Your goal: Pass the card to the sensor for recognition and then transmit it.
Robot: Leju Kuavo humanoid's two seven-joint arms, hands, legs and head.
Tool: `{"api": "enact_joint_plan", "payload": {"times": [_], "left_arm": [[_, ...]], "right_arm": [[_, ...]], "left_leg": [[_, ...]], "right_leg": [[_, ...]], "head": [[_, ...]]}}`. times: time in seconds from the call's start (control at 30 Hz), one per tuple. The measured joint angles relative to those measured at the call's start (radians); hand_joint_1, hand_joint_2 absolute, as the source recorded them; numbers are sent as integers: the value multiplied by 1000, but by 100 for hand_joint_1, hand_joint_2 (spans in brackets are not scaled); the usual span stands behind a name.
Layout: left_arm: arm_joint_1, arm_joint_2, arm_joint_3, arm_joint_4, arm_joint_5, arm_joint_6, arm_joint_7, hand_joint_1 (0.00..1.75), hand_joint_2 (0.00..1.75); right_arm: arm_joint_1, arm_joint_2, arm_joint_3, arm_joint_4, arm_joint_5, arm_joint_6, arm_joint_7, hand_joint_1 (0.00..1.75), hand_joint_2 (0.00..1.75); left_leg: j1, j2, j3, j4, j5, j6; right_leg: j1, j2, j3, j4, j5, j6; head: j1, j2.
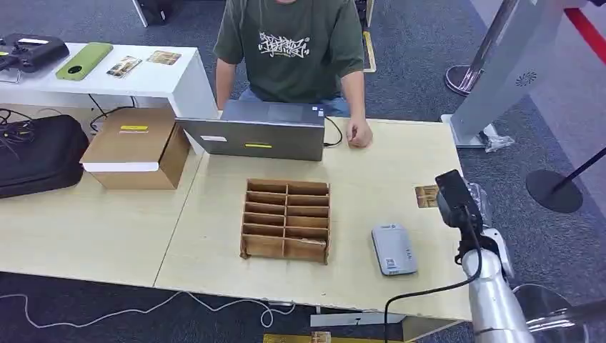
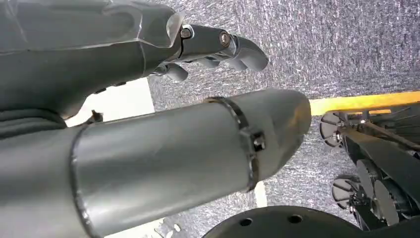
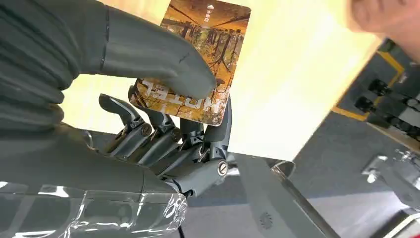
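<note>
Right hand (image 3: 163, 124) pinches the card (image 3: 198, 59), well apart from the sensor (image 1: 394, 249); scan apparently not done, handover pending. Left hand (image 2: 208, 49) hangs loosely curled, empty.

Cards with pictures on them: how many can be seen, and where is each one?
3. One card is pinched in the right hand at the table's right edge. Two more cards lie on the white desk. Others may be hidden.

A silver right arm (image 1: 493, 300) trails a black cable (image 1: 429, 291); the right robot hand (image 3: 148, 114) has a grey ribbed cover, dark screw-jointed fingers (image 3: 163, 141).
</note>
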Motion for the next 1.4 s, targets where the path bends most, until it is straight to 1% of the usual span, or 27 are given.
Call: {"api": "enact_joint_plan", "payload": {"times": [0.1,0.23,0.4,0.57,0.77,0.97,1.17,1.4], "left_arm": [[0,-1,0,0,3,0,0,0,0],[0,-2,0,0,4,0,0,0,0],[0,-2,0,0,2,0,0,0,0],[0,-2,0,0,-1,0,0,0,0],[-2,-2,0,0,1,0,0,0,0],[-2,-7,0,0,-2,8,0,0,0],[-3,-10,0,0,-8,12,-1,0,0],[-2,-10,0,0,-9,12,-2,0,0]], "right_arm": [[62,3,-10,-61,-5,10,7,175,175],[140,18,-19,-147,15,25,39,175,175],[209,39,-27,-226,32,38,70,175,175],[264,66,-34,-282,32,39,76,175,175],[275,125,-34,-299,33,40,71,175,175],[264,171,-3,-291,31,38,72,175,175],[248,188,13,-258,17,37,79,175,175],[246,189,15,-254,17,37,80,175,175]], "left_leg": [[0,0,0,0,0,0],[0,0,0,0,0,0],[0,0,0,0,0,0],[0,1,0,0,0,0],[0,1,0,0,0,0],[0,1,0,0,0,0],[0,1,-1,0,0,0],[0,1,-1,0,0,0]], "right_leg": [[0,0,0,0,0,0],[0,0,0,0,0,0],[0,0,0,0,0,0],[0,0,0,0,0,0],[0,1,0,0,0,0],[0,0,0,0,0,0],[0,1,0,0,0,0],[0,1,0,0,0,0]], "head": [[0,0],[0,0],[0,0],[0,0],[0,0],[0,0],[0,0],[0,0]]}}
